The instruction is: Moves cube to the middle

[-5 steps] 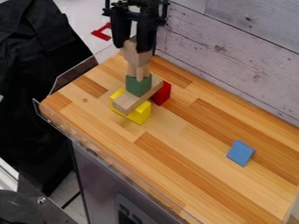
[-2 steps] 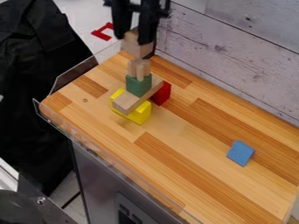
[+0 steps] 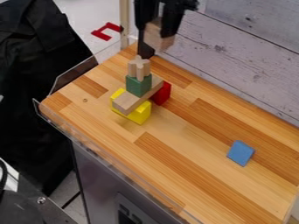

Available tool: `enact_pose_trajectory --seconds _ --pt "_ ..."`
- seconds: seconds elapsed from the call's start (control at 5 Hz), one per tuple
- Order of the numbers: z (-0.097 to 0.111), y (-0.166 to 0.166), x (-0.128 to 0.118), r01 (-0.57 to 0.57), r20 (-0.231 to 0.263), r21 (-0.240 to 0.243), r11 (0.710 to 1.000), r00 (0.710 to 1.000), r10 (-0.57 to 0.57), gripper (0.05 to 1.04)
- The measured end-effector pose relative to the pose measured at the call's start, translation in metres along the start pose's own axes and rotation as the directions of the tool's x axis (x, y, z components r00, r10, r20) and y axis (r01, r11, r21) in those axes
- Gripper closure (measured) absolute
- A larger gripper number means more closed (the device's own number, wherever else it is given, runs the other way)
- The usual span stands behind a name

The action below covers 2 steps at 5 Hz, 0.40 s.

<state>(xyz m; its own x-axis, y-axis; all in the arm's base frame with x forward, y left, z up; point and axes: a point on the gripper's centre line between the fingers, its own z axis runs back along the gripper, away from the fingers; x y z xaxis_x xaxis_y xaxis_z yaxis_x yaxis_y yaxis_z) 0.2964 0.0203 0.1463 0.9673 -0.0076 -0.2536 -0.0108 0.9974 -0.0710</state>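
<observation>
Cube near block tower

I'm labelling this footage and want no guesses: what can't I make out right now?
All in the camera view:
- Held cube: its upper part, behind the claw's fingers.
- Claw: its top, cut off by the upper edge.
- Yellow block: its middle, under the plank.
- Red block: its near side, partly behind the plank.
</observation>
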Motion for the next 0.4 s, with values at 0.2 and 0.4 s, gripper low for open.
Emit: enact_pose_trajectory --seconds 0.2,0.4 --pt "-0.007 -0.026 0.006 0.039 0.017 -0.016 0.999 0.999 -0.039 0.528" --pt "-0.04 -0.046 0.018 0.068 -0.05 -0.044 0.997 0.996 -0.07 0.528"
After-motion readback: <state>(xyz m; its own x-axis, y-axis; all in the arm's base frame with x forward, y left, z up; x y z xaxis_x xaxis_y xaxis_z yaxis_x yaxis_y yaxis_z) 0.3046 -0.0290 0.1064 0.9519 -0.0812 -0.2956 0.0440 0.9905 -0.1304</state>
